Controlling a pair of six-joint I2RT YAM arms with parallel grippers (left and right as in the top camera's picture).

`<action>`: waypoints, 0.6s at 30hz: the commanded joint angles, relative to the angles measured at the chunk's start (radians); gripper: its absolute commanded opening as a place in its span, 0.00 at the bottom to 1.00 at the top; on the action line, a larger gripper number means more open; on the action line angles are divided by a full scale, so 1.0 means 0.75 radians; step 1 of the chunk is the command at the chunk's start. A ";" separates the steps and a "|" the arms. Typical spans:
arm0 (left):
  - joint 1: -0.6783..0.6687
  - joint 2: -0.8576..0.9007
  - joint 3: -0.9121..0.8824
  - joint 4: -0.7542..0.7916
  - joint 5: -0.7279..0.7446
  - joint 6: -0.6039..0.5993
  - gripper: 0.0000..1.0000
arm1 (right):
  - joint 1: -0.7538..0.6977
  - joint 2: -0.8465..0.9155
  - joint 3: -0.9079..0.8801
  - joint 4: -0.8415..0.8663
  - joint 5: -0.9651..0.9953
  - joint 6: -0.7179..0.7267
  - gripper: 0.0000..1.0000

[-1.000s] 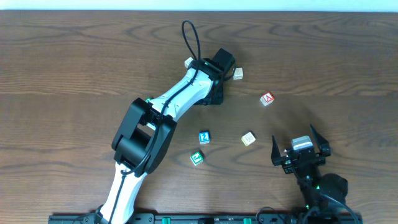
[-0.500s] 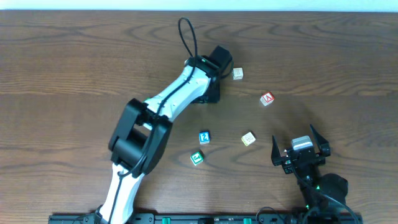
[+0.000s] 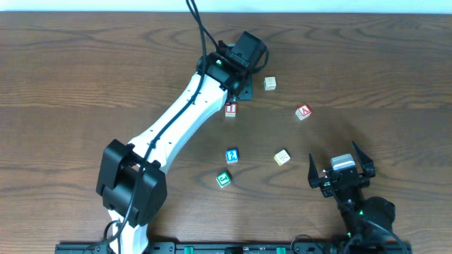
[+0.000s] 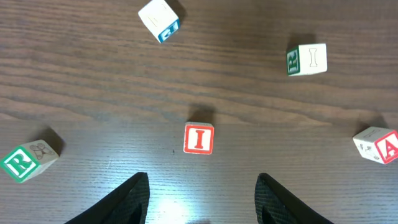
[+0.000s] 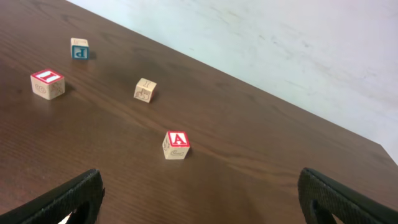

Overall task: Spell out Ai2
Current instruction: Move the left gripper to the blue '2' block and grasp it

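We are hovering the left gripper point(image 4: 201, 178) over the wooden table point(image 3: 70, 85) with its jaws part open and nothing held. The red I block point(image 4: 199, 138) is lying flat just ahead of the fingertips, centred on the gap but not yet between them. The main risk, as we are judging it, is a finger landing on the block's edge or closing off-centre, skewing or tipping it so the I stops facing up. We are also risking a mix-up, since a green-lettered block point(image 4: 306, 59) up to the right seems to be showing an outlined I too. Spacing is another worry: the red A block point(image 3: 303, 112) is sitting well to the right, turned askew, and the blue 2 block point(image 3: 232, 156) is resting well apart, nearer the base, so the row could be coming out crooked or misordered. A green R block point(image 4: 28, 158), a blue-lettered block point(image 4: 160, 18), a tan block point(image 3: 282, 156) and a green block point(image 3: 224, 179) are lying scattered, none touching. Nothing is standing between the fingers and the I block. The right gripper point(image 5: 199, 180) is sitting splayed and empty, well clear.
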 commanded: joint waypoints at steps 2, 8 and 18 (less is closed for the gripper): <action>-0.007 0.012 -0.001 -0.011 0.001 0.005 0.56 | 0.006 -0.009 -0.005 -0.001 0.003 -0.011 0.99; -0.019 0.012 -0.001 0.013 0.117 0.070 0.76 | 0.006 -0.009 -0.005 -0.001 0.003 -0.010 0.99; -0.053 0.013 -0.035 -0.192 0.190 0.051 0.62 | 0.006 -0.009 -0.005 -0.001 0.003 -0.010 0.99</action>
